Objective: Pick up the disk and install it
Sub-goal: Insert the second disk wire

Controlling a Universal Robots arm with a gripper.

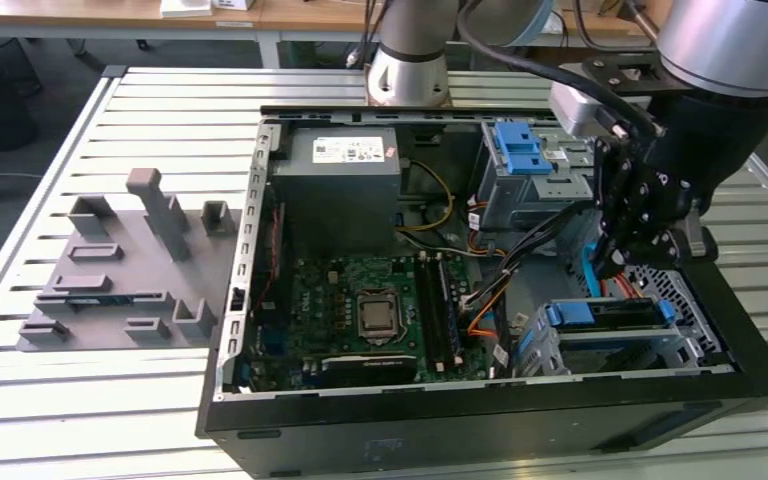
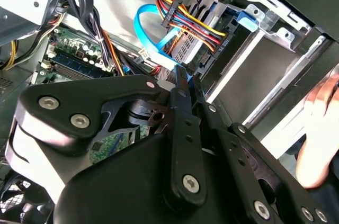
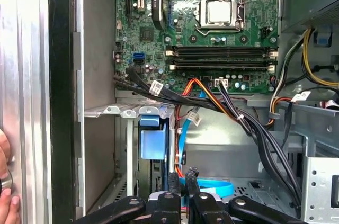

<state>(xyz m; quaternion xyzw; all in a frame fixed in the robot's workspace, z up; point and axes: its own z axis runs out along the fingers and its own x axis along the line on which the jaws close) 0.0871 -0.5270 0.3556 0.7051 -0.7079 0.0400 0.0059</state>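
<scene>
The disk (image 1: 611, 314) sits in the lower drive cage at the front corner of the open computer case, on the exterior view's right. Its blue frame faces up and its body is mostly hidden by the cage. In the first wrist view, the disk's blue tab (image 3: 151, 144) stands in the bay slot beside the case wall. My gripper (image 1: 607, 265) hangs just above and behind the cage. Its fingers are shut, tips almost touching, with a blue data cable between them. The gripper (image 3: 183, 179) holds this cable (image 3: 212, 187), which also lies by the gripper (image 2: 181, 73) in the second wrist view.
A grey power-supply box (image 1: 344, 165) and a bare blue bracket (image 1: 519, 150) sit at the back of the case, with the motherboard (image 1: 371, 310) in the middle. Cable bundles (image 3: 249, 123) cross near the bay. A person's hand (image 2: 318, 128) rests by the case. A grey fixture (image 1: 131, 270) lies on the table.
</scene>
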